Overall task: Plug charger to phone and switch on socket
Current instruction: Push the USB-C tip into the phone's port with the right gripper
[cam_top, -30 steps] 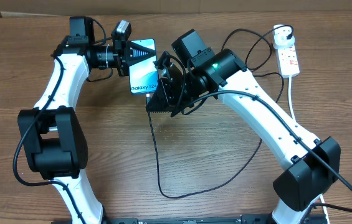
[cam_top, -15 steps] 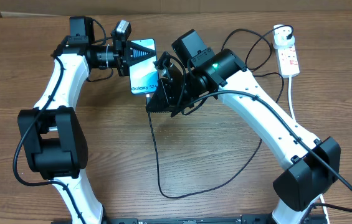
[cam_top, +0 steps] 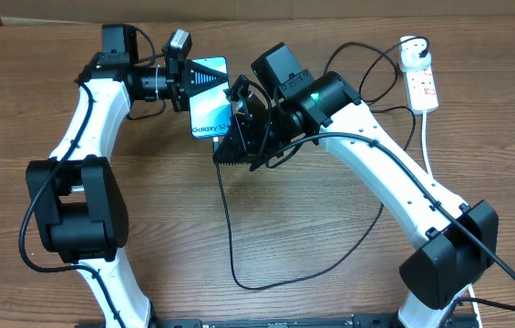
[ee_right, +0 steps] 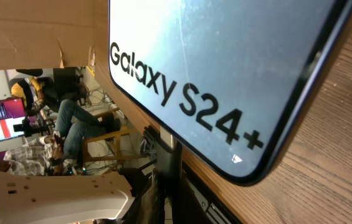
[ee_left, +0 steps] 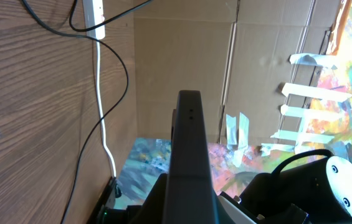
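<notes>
The phone [cam_top: 210, 102], with a blue-teal screen reading "Galaxy S24", is at the back centre of the table, its screen facing up. My left gripper [cam_top: 191, 80] is shut on its far end. In the left wrist view the phone [ee_left: 190, 149] shows edge-on between the jaws of the left gripper [ee_left: 190, 208]. My right gripper [cam_top: 231, 138] is at the phone's near end, shut on the plug tip of the charger [cam_top: 230, 237]. The upper right of the right wrist view is taken up by the phone's screen [ee_right: 225, 56], with the right gripper [ee_right: 172, 193] just below its corner. The socket [cam_top: 421, 82] lies at the back right.
The charger's thin black cable loops across the table's middle and front toward the right arm [cam_top: 394, 173]. The socket's white cord [cam_top: 428, 146] runs down the right side. In the left wrist view the socket [ee_left: 95, 12] and its cord [ee_left: 103, 93] lie on the table beside a cardboard wall [ee_left: 182, 56].
</notes>
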